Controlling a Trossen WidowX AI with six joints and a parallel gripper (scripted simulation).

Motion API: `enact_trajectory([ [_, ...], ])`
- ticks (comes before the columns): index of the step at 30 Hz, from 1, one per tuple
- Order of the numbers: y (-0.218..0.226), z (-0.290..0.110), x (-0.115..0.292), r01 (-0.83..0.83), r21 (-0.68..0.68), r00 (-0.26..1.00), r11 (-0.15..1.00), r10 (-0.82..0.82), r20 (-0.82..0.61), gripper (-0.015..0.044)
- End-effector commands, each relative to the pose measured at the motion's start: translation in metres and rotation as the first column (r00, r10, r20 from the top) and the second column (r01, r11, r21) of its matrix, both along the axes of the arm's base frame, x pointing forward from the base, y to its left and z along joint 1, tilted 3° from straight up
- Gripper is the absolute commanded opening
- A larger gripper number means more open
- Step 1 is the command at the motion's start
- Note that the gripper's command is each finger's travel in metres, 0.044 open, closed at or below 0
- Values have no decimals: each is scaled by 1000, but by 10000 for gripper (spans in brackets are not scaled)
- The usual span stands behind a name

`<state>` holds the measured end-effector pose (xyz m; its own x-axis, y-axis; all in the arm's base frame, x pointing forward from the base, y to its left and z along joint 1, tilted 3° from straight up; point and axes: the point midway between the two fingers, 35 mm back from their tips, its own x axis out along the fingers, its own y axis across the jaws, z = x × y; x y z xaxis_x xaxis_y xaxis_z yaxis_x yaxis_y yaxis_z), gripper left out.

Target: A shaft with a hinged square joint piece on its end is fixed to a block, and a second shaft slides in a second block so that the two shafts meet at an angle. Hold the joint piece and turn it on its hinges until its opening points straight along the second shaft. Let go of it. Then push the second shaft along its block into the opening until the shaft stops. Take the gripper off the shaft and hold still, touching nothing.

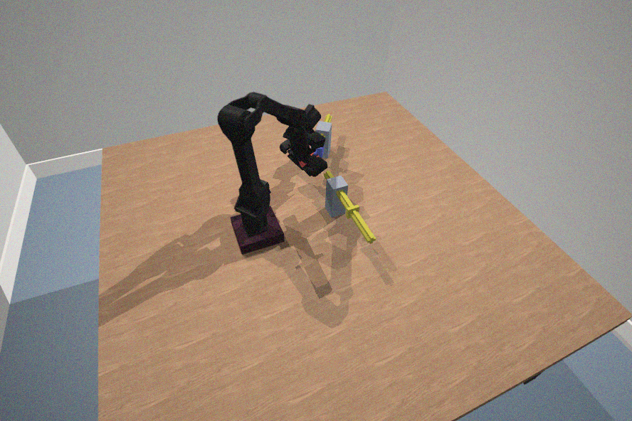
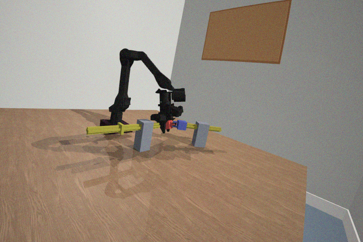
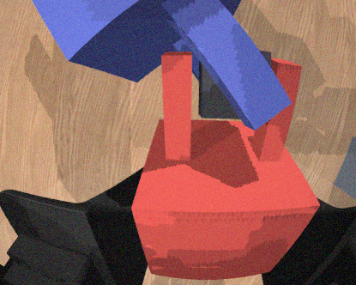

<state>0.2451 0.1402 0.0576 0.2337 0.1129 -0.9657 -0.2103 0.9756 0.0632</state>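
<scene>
My gripper [image 2: 167, 124] [image 1: 307, 161] [image 3: 205, 164] is shut on the red square joint piece [image 2: 169, 124] [image 3: 228, 210], with a black finger on each side of it. The red piece hangs by two prongs on the blue hinge piece [image 2: 182, 124] [image 3: 125, 4] [image 1: 319, 152]. The blue piece sits on the end of the fixed yellow shaft [image 2: 215, 128], which goes through the far grey block [image 2: 200, 138] [image 1: 326, 136]. The second yellow shaft [image 2: 108, 128] [image 1: 359, 219] lies in the near grey block [image 2: 143, 136] [image 1: 335, 197]. Its tip ends close to the red piece, partly hidden behind my fingers.
The arm's dark base [image 1: 256, 235] [image 2: 109, 122] stands on the wooden table [image 1: 459, 253] behind the near block. A grey wall with a brown board [image 2: 246, 32] rises past the table's far side. The second shaft carries a small cross collar [image 2: 120, 128].
</scene>
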Motion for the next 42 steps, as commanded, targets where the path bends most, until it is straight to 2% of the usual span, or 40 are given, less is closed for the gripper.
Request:
enact_trajectory([
  [1,-3,1,0,-71,-7,997,997,71,-14,0],
  [21,-17,4,6,-384,-36,922,923,381,-72,0],
  [42,-29,8,15,-662,-72,747,746,650,-140,0],
])
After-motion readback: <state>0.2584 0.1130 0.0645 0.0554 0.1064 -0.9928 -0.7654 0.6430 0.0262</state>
